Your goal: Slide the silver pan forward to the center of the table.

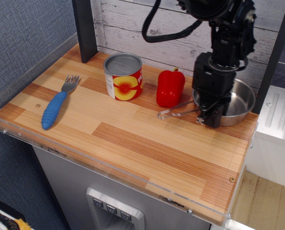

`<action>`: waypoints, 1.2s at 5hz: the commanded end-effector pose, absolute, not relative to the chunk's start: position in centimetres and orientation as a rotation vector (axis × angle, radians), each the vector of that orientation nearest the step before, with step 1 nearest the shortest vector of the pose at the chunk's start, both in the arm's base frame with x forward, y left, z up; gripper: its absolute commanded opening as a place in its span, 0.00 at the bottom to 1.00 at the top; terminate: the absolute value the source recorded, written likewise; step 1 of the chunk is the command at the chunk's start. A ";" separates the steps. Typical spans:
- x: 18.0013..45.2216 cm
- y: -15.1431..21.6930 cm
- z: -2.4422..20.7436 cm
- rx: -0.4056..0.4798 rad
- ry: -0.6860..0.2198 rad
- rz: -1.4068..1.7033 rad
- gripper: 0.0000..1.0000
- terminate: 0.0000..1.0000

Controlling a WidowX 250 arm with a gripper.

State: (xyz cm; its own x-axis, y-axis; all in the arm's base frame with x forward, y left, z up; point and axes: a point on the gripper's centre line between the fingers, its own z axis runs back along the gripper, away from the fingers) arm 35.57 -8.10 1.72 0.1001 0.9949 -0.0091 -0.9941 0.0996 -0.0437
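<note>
observation.image view: a silver pan point(235, 101) sits at the far right corner of the striped wooden worktop point(147, 143), its bowl bare and shiny, nothing visible inside it. the black pincer point(208, 118) hangs over the pan's near-left rim where the thin wire handle point(173, 113) joins; whether its fingers are open or clamped cannot be told from this angle. the handle loop reaches left toward a red bell pepper point(170, 87), which stands just beside the pan. further left stands a red-and-yellow tin can point(123, 76), upright, its silver lid sealed. a blue-handled fork point(58, 103) lies well apart on the left side of the worktop, tines pointing to the back wall.
</note>
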 end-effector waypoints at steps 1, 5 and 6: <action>36.5 -8.3 5.4 -0.151 -0.085 1.448 0.00 0.00; 33.1 -8.1 10.6 -0.219 -0.150 1.191 0.00 0.00; 30.5 -7.0 10.7 -0.280 -0.073 1.097 0.00 0.00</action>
